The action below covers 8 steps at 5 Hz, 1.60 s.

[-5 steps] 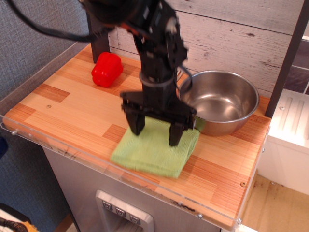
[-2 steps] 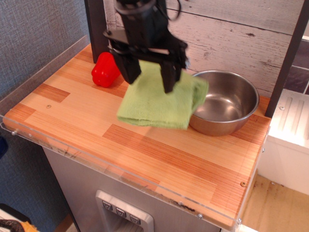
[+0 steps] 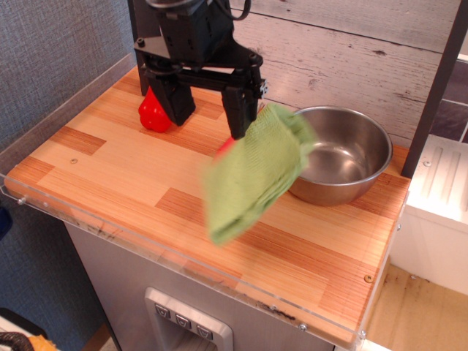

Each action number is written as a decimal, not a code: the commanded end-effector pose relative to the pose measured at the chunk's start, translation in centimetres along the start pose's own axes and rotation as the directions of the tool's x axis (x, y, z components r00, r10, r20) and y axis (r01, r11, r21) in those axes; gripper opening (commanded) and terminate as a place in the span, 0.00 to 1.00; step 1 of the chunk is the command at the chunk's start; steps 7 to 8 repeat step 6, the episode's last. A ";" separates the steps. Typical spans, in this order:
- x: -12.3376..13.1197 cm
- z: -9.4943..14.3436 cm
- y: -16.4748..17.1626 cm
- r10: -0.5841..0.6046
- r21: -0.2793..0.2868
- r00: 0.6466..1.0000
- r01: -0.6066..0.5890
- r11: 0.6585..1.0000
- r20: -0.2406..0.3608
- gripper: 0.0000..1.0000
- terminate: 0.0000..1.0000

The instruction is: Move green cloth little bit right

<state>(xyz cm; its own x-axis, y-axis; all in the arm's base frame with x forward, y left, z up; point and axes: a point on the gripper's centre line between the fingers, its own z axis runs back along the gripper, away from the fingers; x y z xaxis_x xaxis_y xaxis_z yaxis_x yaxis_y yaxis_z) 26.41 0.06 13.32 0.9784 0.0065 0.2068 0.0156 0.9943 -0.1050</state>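
The green cloth (image 3: 256,172) is in the air above the wooden counter (image 3: 110,164), blurred and tilted. Its upper end is at the steel bowl's left rim and its lower end hangs toward the front edge. My gripper (image 3: 207,126) is raised above the counter's middle, its two black fingers wide apart. The cloth's top touches the right finger (image 3: 238,117); I cannot tell whether it is caught there or falling free. Nothing sits between the fingers.
A steel bowl (image 3: 351,117) stands at the back right of the counter. A red pepper (image 3: 152,113) lies at the back left, partly behind the left finger. A clear lip runs along the counter's front edge (image 3: 183,267). A plank wall stands behind.
The gripper rose from the counter with the cloth and moved back and left. The cloth, flat a second ago, now hangs tilted from the right finger side.
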 end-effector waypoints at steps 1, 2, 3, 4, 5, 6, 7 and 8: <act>-1.1 1.9 1.1 -0.040 0.041 0.999 0.039 0.998 0.031 1.00 0.00; -1.6 1.9 2.1 -0.060 0.067 0.998 0.058 0.996 0.016 1.00 0.00; -1.7 1.6 2.8 -0.062 0.092 0.998 0.062 0.994 0.002 1.00 0.00; -1.7 1.6 2.8 -0.062 0.092 0.998 0.062 0.994 0.002 1.00 0.00; -1.7 1.6 2.8 -0.062 0.092 0.998 0.062 0.994 0.002 1.00 0.00; -1.7 1.6 2.8 -0.062 0.092 0.998 0.062 0.994 0.002 1.00 1.00; -1.7 1.6 2.8 -0.062 0.092 0.998 0.062 0.994 0.002 1.00 1.00; -1.7 1.6 2.8 -0.062 0.092 0.998 0.062 0.994 0.002 1.00 1.00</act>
